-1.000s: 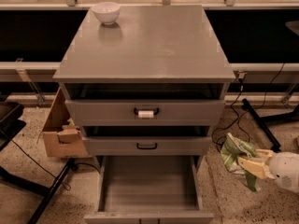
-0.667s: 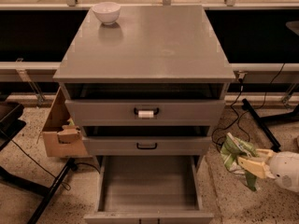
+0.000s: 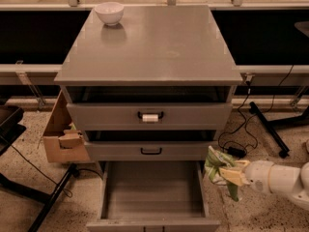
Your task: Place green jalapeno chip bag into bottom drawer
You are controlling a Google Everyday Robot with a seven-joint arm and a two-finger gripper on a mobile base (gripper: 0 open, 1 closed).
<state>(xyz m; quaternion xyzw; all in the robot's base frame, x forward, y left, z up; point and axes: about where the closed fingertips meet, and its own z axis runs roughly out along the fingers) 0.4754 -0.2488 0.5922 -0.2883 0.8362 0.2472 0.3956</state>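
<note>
Cardboard box [image 3: 60,141] on the floor, far left, against the cabinet [image 3: 154,47] side. White bowl [image 3: 109,12] on the cabinet top, back left corner. Bottom drawer [image 3: 152,195] pulled out, grey floor showing. Just right of its wall: green jalapeno chip bag [image 3: 216,163], held off the ground. My gripper [image 3: 235,177] low right, jaws clamped on the bag.

Claw [image 3: 228,174], smooth plastic, rt of matt metal bottom drawer [image 3: 150,190]; foil chip bag [image 3: 214,160].
</note>
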